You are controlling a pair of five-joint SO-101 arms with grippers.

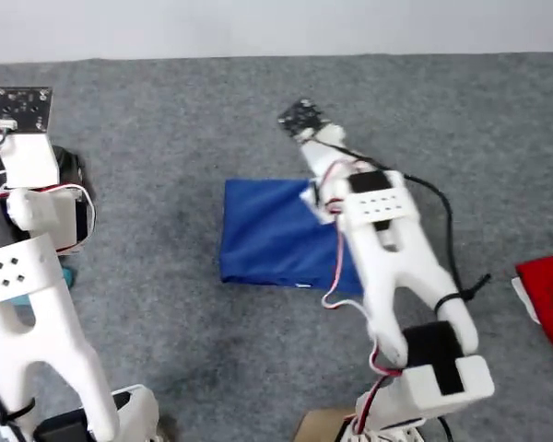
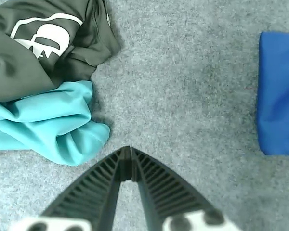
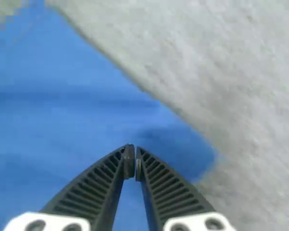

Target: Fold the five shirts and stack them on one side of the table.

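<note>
A folded blue shirt (image 1: pixel 272 235) lies mid-table. My right gripper (image 3: pixel 131 150) hangs shut just over it near one corner, where blue cloth (image 3: pixel 62 120) meets grey carpet, with nothing between the fingers; in the high view the right gripper (image 1: pixel 315 195) sits at the shirt's far right corner. My left gripper (image 2: pixel 130 153) is shut above bare carpet, beside a crumpled teal shirt (image 2: pixel 48 122) and a black shirt with a white print (image 2: pixel 38 43). The blue shirt (image 2: pixel 279 91) lies further off. A red shirt (image 1: pixel 548 295) lies at the table's right edge.
Grey carpet (image 1: pixel 166 120) covers the table. The left arm (image 1: pixel 32 276) stands over the black shirt (image 1: pixel 72 170) at the left edge, with a bit of the teal shirt (image 1: pixel 66 274) peeking out. A brown cardboard piece (image 1: pixel 318 426) lies by the right arm's base.
</note>
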